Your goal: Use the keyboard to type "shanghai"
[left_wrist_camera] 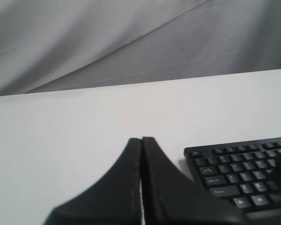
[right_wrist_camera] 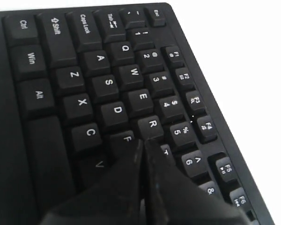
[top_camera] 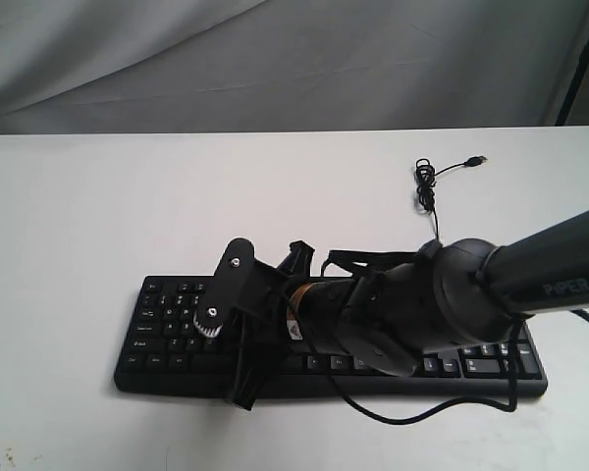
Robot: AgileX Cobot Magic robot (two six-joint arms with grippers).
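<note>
The keyboard [top_camera: 172,329] lies on the white table [top_camera: 79,216] toward 6 o'clock in the exterior view, its cable [top_camera: 427,186] trailing off toward 1 o'clock. The right arm [top_camera: 530,270] reaches in from 3 o'clock across it. The right gripper [right_wrist_camera: 143,142], fingers pressed together, points at the gap between the F and R keys; contact is unclear. The left gripper [left_wrist_camera: 141,139], also closed on nothing, hangs over bare table apart from the keyboard's Esc corner.
</note>
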